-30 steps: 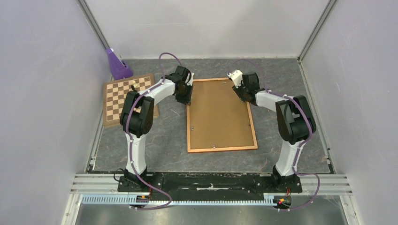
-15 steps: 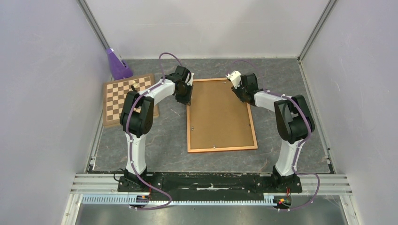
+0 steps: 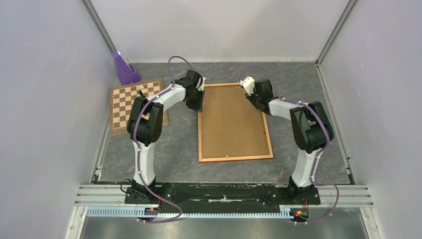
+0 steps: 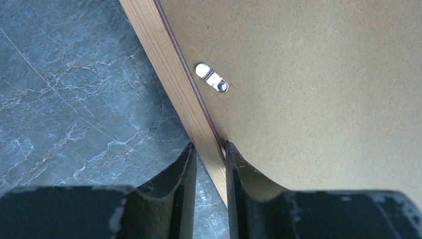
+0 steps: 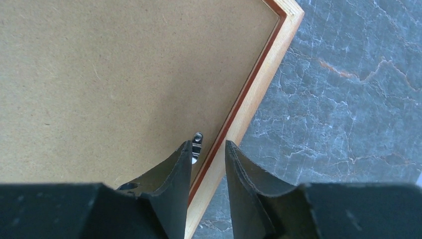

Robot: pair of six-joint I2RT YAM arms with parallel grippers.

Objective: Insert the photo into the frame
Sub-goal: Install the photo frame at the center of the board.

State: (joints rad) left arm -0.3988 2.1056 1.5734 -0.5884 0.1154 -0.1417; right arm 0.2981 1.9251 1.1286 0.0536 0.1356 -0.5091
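frame: lay flat on the tabletop, back side up, long sides running away from the arms, pretty much in the middle between the two of them

backing: plain brown board, sat inside the rails and filled the whole opening, so whatever was under it was hidden

left gripper: was down on the left rail near its far end, one finger on the tabletop side and one on the backing side, pinching the rail, with wood filling the gap edge to edge

clip: small metal tab on the backing just inside that rail, a bit past the left fingers and not touching them

right gripper: was at the right rail close to the far right corner, fingers a little apart, the inner one over the backing and the outer one over the rail's outside edge; honestly couldn't tell if it was biting on the wood or just sitting above it

second clip: peeked out right beside the tip of the inner right finger

chessboard: off to the left by the wall, a bit skewed, well apart from the frame, with the left arm crossing over its near corner in the top view

purple thing: stood in the far left corner, just behind the chessboard, too small to say what it was
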